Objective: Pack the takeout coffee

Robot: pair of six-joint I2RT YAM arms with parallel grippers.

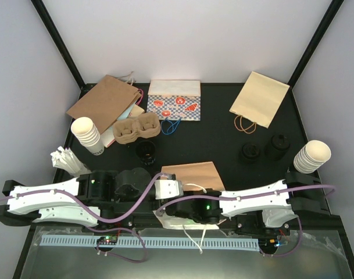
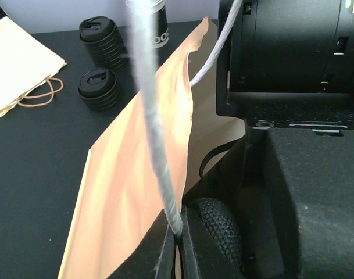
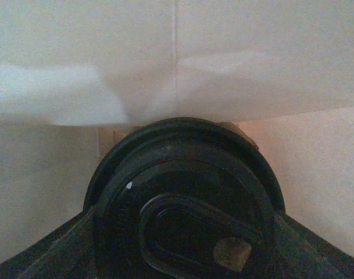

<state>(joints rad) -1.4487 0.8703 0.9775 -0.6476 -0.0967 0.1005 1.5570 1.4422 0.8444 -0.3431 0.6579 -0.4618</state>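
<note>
A brown paper bag (image 1: 194, 173) stands open at the table's near middle. My left gripper (image 1: 165, 189) is shut on its white twisted handle (image 2: 156, 133), holding the bag's wall (image 2: 130, 180) up; the fingertips (image 2: 179, 241) pinch the cord. My right gripper (image 1: 175, 210) reaches inside the bag and grips a black takeout coffee cup with a black lid (image 3: 185, 209), which fills the right wrist view against the bag's pale inner walls. A second black cup (image 1: 146, 151), open and dark inside, stands on the table next to the cardboard tray (image 1: 133, 129).
Stacked white paper cups stand at the left (image 1: 86, 135) and right (image 1: 312, 156). Two stacks of black lids (image 1: 249, 152) (image 1: 277, 145) sit mid-right, also in the left wrist view (image 2: 98, 90). Flat bags lie at the back: brown (image 1: 104, 102), patterned (image 1: 174, 102), tan (image 1: 260, 99).
</note>
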